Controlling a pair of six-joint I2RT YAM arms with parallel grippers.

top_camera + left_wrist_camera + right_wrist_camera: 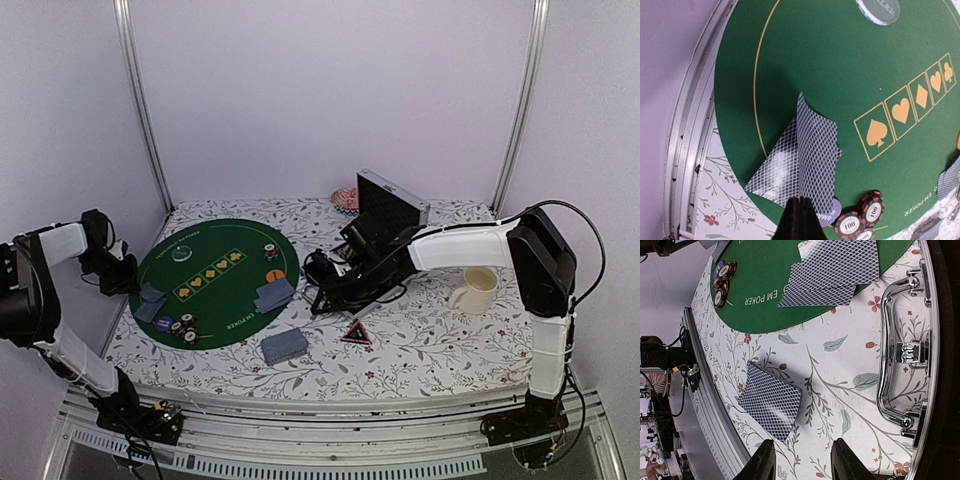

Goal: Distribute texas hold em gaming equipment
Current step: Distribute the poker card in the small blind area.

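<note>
1. Round green felt poker mat (215,280) lies left, serving as the dealing ground
2. Right gripper (803,452), jaws apart and empty, hovers near the grey-blue-backed card deck (771,407) just off the mat, probably to draw
3. Left gripper (800,215), closed, tips at two dealt cards (812,150) beside striped poker chips (860,215)

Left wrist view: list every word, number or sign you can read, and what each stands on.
"100": on the poker chips.
"EM POKER": on the green mat, near its edge.
"SMA", cut off: on the purple disc.
"LER", cut off: on the white disc.
Gold spade, heart, diamond and club signs: in boxes on the mat.
Card backs: pattern only, no text.
</note>
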